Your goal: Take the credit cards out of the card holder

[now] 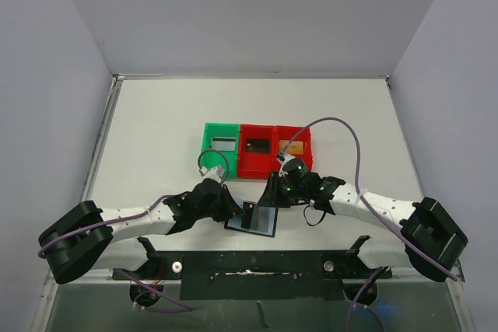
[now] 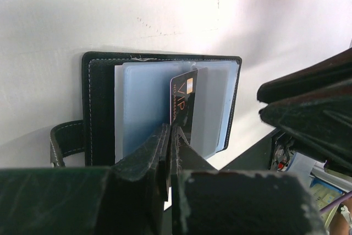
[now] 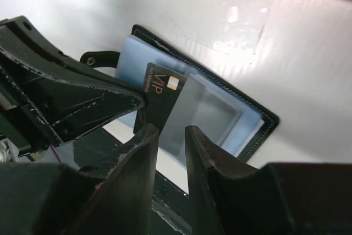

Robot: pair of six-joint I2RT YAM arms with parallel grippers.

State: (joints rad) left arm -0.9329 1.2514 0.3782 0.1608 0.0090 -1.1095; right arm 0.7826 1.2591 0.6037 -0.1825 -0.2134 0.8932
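Left wrist view: left gripper [image 2: 170, 131] is clamped on the black card [image 2: 184, 100], which sits partly out of the open holder [image 2: 102, 108] between the arms. The card's long axis is across that gripper, so the pull is sideways. Right gripper [image 3: 171, 131], jaws slightly apart, hovers at the holder's edge; I can't tell whether it pins the holder.

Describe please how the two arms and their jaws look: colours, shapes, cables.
Both the left arm and the right arm have white links between bulky black joint housings. A thin lilac cable runs in loops along each. Small green lights glow at the right wrist. The jaws are black, flat and wedge-shaped, with scuffed pale edges.
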